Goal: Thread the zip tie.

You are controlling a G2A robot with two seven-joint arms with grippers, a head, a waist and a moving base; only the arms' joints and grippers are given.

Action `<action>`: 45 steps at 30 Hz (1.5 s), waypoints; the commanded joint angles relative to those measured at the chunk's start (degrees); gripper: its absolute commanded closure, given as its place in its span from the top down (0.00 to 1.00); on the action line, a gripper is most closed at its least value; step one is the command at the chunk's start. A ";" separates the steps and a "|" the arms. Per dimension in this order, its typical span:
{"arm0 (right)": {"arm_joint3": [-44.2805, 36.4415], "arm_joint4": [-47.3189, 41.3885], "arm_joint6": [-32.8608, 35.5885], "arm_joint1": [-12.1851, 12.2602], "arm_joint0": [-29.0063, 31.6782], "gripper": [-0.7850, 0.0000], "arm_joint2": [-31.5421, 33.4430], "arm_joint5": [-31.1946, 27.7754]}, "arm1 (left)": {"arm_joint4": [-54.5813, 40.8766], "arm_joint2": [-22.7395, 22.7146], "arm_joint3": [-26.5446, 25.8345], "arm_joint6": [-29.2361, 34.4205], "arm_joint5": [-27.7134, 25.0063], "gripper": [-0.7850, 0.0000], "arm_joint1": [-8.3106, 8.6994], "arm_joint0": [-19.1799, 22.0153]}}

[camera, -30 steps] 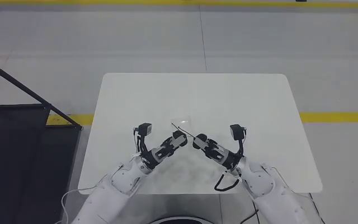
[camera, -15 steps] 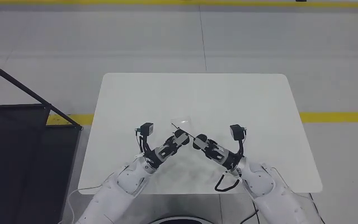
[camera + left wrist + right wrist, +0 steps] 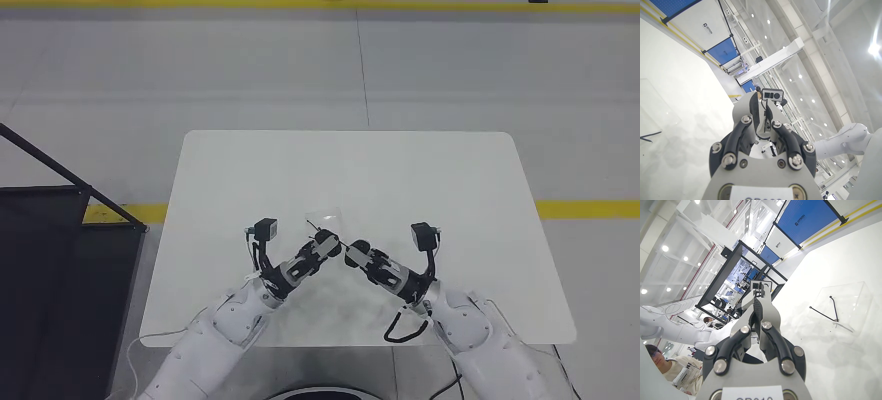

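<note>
A thin black zip tie (image 3: 322, 229), bent into a V (image 3: 822, 313), lies in a shallow clear box (image 3: 857, 298) on the white table (image 3: 450, 180); one end of it (image 3: 648, 135) appears in the left wrist view. Both grippers hover just in front of the box, tips facing each other and almost touching. My left gripper (image 3: 325, 241) (image 3: 761, 99) shows a narrow gap between its fingers, with another thin black tie running into it. My right gripper (image 3: 353, 251) (image 3: 758, 292) has its pads pressed together. It holds that other tie.
The clear box (image 3: 330, 214) sits near the table's middle, slightly toward the front. Bare table surface spreads to the left, right and back. A dark frame with black fabric (image 3: 50, 260) stands off the table's left side.
The left arm has shifted slightly to the right, closer to the right gripper. The right arm and the zip tie have stayed put.
</note>
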State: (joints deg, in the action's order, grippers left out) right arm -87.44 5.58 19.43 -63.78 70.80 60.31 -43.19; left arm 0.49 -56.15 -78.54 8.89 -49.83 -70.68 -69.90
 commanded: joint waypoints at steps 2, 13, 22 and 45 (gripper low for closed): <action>-0.02 0.11 0.19 -0.07 0.02 0.00 0.08 0.01 | 0.03 0.01 0.19 -0.18 -0.22 0.20 -0.22 0.12; -0.07 0.08 0.45 -0.32 0.22 0.00 0.45 0.02 | 0.54 0.10 0.85 -0.14 -0.38 0.08 -0.89 0.43; -0.17 0.27 0.66 -0.49 0.46 0.00 0.84 0.10 | 0.79 -0.21 0.95 0.09 -0.41 0.00 -1.26 0.29; -18.18 33.26 -3.65 0.24 7.43 1.00 5.26 17.41 | 9.20 -18.66 -7.59 5.82 1.63 0.00 2.52 -6.92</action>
State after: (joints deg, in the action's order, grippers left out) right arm -104.45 35.38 15.58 -63.51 77.88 66.23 -27.02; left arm 9.98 -73.27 -85.67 13.69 -48.31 -68.52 -75.95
